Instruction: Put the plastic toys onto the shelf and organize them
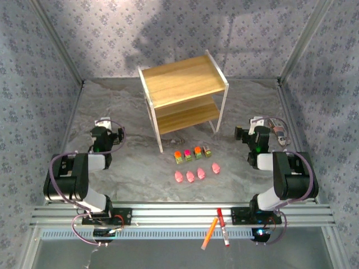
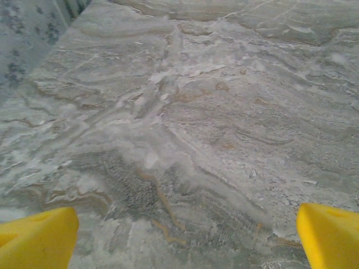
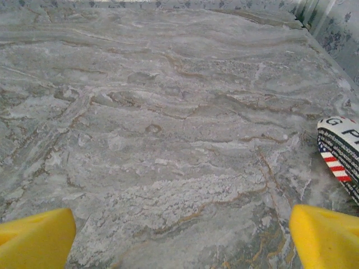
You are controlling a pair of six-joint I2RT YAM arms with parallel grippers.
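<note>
Far centre of desk (image 1: 123, 174): shelf (image 1: 182, 92). Row of trucks (image 1: 192, 153) near its front leg, row of pigs (image 1: 197, 174) just nearer. Flanking toys, left pincer (image 1: 102, 124) and right pincer (image 1: 255, 126), both spread wide, gripping nothing. Just beside right pincer: striped object (image 3: 339, 157). On near rail (image 1: 168, 213): orange marker (image 1: 210, 233), red marker (image 1: 222, 227).

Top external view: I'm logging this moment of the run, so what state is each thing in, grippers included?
Shelf: upright, both boards bare.
Trucks: four in a row on the table, off the shelf.
Pigs: four in a row nearer the arms, on the table.
Left gripper: open, holding nothing.
Right gripper: open, holding nothing.
Orange marker, red marker: lying across the near rail.
</note>
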